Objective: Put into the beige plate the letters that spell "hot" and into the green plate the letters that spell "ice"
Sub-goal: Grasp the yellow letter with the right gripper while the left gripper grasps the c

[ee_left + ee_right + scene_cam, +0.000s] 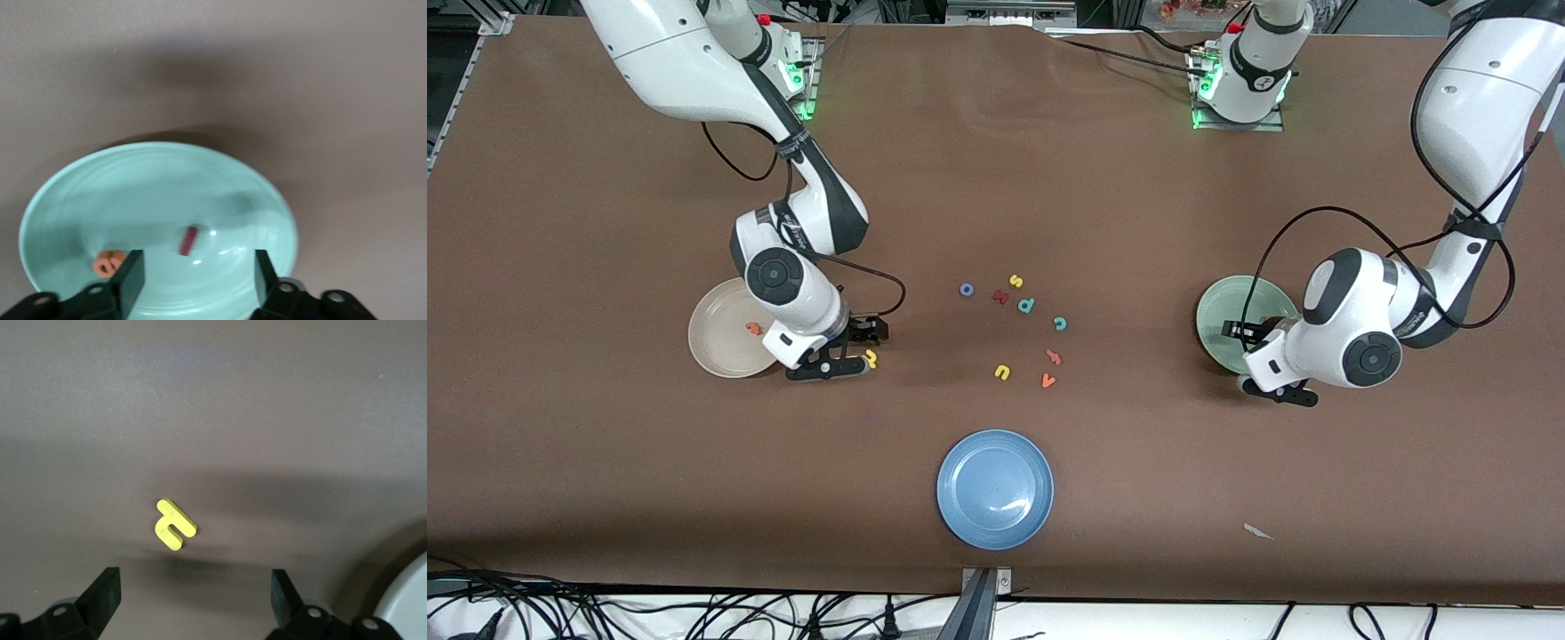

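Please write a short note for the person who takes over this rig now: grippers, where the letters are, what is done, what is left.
Left gripper: open over the green plate, which holds the maroon i and orange e.
Right gripper: open above the yellow h, on the table beside the beige plate.
Done: i, e; orange t in the beige plate.
Left: h, blue o, teal c and the other letters still on the table.

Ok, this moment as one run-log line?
left tool open over green plate, i, e inside | right tool open over h
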Tool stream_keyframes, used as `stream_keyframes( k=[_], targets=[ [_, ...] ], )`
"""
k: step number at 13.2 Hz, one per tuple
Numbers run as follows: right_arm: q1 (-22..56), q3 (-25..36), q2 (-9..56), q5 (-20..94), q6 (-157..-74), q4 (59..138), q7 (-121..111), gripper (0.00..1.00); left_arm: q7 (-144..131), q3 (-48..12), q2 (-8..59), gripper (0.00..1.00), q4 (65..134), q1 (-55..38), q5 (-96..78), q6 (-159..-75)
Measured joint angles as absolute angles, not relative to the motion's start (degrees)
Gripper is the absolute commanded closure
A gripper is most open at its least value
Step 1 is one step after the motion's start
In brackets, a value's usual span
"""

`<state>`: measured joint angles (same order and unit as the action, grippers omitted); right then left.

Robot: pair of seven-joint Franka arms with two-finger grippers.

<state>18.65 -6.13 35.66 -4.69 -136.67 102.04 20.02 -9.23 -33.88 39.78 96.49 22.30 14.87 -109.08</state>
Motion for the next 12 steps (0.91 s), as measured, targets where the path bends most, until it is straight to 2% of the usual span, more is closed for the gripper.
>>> stream_keyframes(
  k=[3,6,12],
  targets=[
    [19.1,-6.2,36.8,-4.9,-139.3,102.0,20.8,0.03,-20.5,-39.0,38.3,0.0,96.5,21.5,13.8,-109.1],
    [19.2,-6.2,38.5,-5.3,-141.8,102.0,21.5,0.09,-35.1,-40.5,38.2,0.0,96.6,16.2,13.6,-111.8],
    [19.2,-6.2,38.8,-5.4,-142.4,101.9,21.8,0.35,-57.7,-38.5,41.5,0.01,98.6,3.4,13.6,-127.6]
  ],
)
